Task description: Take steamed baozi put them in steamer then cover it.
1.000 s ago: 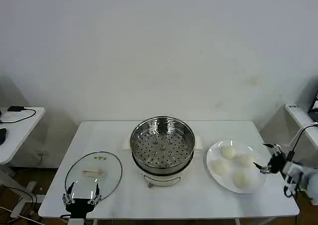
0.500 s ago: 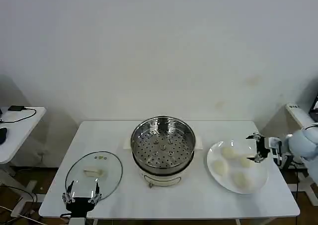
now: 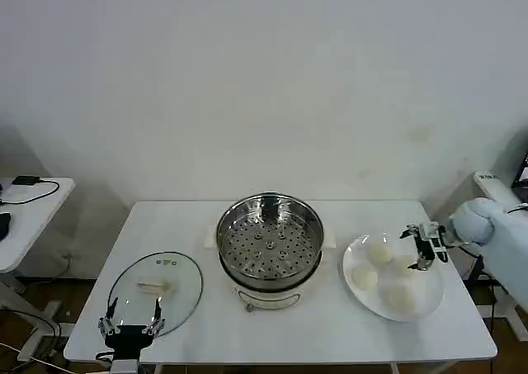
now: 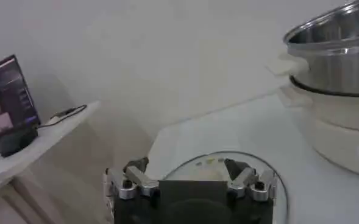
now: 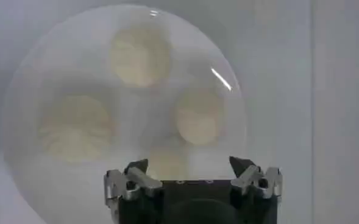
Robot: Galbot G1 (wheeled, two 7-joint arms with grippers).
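Several pale baozi lie on a white plate at the table's right. My right gripper hovers open over the plate's far right part, above one bun, holding nothing. In the right wrist view the baozi sit below the open right gripper, on the plate. The steel steamer stands mid-table, its perforated tray bare. My left gripper waits open at the front left edge, just in front of the glass lid. The left wrist view shows that gripper, the lid and the steamer.
A white side table with a cable stands to the left of the work table. Another white surface lies at the far right, behind my right arm. Bare tabletop runs in front of the steamer.
My right gripper has moved in a little from the plate's right rim to above the plate. The left gripper has barely shifted.
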